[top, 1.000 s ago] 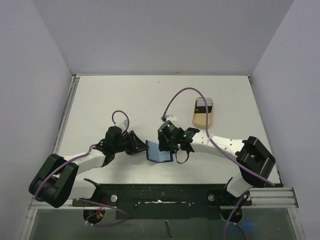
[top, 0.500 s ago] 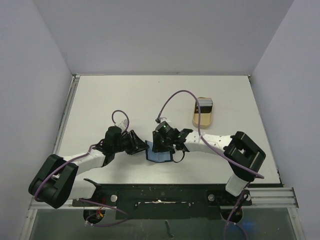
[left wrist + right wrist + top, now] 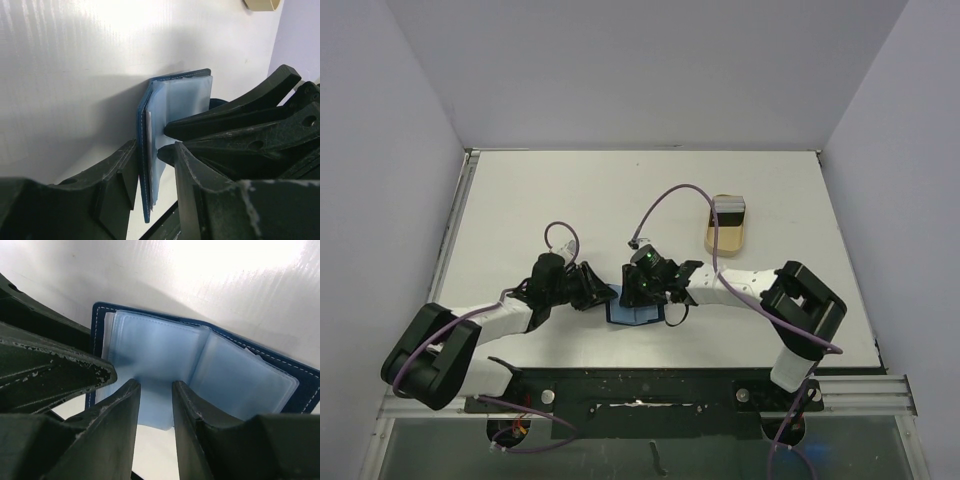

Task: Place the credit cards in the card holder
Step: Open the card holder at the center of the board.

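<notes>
While the credit cards (image 3: 729, 211) sit stacked at the far end of the tan dish (image 3: 722, 242), well apart from the action, the top view has both arms crowded over the card holder (image 3: 632, 314), spread open on the table (image 3: 570, 200) near the front edge. Left wrist now: the left gripper (image 3: 148, 156) is part open around one half of the holder, its edge between the fingers. Right wrist: the right gripper (image 3: 156, 390) hangs over the pale blue sleeves (image 3: 150, 350), jaws a little apart. Pinching one or not, I can't tell. No card loaded that I can see, so the filling looks all ahead.
</notes>
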`<action>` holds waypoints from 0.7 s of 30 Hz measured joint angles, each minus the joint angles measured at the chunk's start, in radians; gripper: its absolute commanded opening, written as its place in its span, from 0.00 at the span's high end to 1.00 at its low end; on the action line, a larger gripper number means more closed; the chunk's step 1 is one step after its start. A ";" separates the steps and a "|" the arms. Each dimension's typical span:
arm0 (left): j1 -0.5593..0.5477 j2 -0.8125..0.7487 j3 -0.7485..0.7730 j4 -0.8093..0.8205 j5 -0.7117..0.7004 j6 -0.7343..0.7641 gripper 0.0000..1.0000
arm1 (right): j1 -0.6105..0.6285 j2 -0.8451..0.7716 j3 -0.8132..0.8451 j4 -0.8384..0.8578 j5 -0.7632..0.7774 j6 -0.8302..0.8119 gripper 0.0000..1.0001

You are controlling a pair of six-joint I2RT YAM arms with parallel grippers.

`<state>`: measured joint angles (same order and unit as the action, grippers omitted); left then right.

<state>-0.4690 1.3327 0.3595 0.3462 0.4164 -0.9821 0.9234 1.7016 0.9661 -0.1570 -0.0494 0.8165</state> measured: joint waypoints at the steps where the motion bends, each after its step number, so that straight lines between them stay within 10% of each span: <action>1: 0.000 0.003 0.000 -0.001 -0.003 0.001 0.70 | 0.000 0.000 -0.003 -0.002 0.001 0.001 0.67; 11: 0.000 0.014 0.003 -0.061 -0.071 0.053 0.83 | -0.001 -0.073 -0.018 -0.054 0.072 -0.001 0.68; 21: -0.001 0.026 0.017 -0.092 -0.090 0.080 0.72 | -0.002 -0.062 -0.054 -0.088 0.112 0.000 0.71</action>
<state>-0.4698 1.3586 0.3767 0.2546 0.3260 -0.9024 0.9218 1.6398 0.9119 -0.2447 0.0624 0.8162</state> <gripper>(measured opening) 0.217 0.303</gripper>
